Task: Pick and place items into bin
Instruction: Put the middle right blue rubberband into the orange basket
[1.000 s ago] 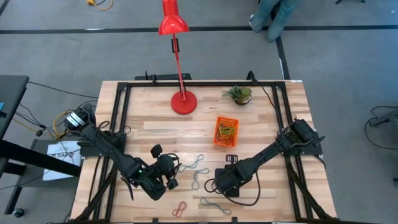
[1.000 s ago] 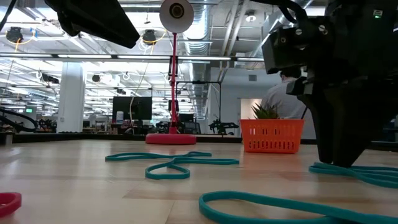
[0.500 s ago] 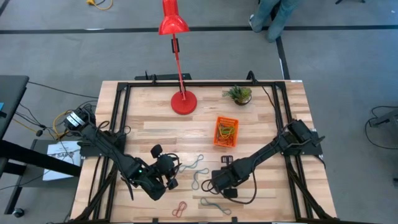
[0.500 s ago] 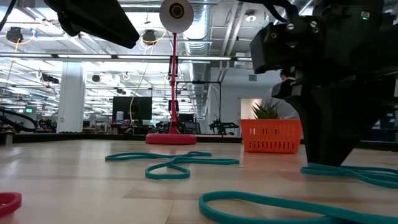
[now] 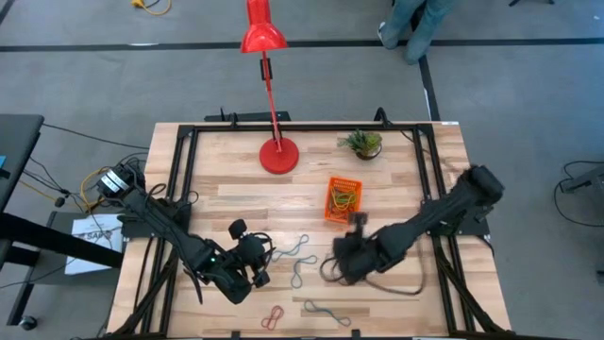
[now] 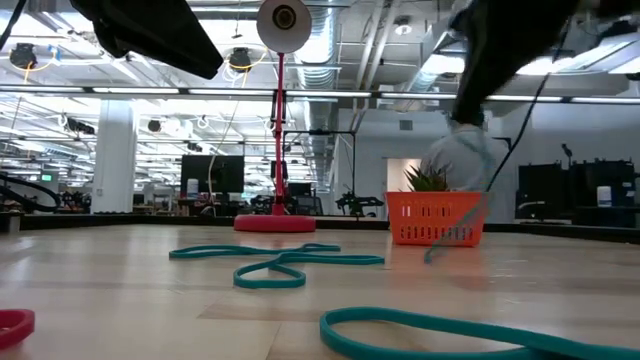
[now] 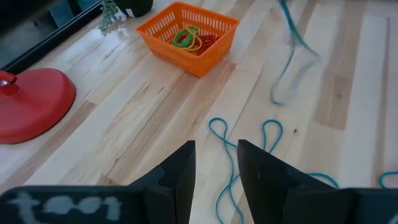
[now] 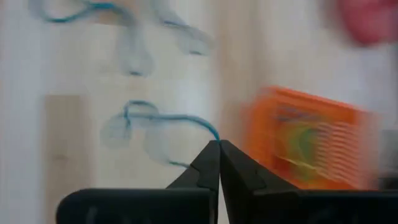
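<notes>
Teal band pinched at one end between the closed fingertips of the right tool, its free length trailing loosely below; the right wrist view shows the fingers meeting on the strand, and the low view shows a thin strand hanging in front of the orange bin. In the high view the right tool sits just short of the bin, toward the bench's near edge. Such bands look nearly weightless, limp and stretchy: a loop should drape and swing from whatever point is held, so a pinch on a single strand suffices, though a light grip might let it slip or snag on the mesh wall.

Bin contents: a tangle of green, yellow, orange and red bands, piled low inside the mesh walls. Still on the bench: teal loops between the two arms, a red band and a grey-teal band near the front edge.

Left tool hovers with fingers slightly parted, holding nothing, above the teal loops.
</notes>
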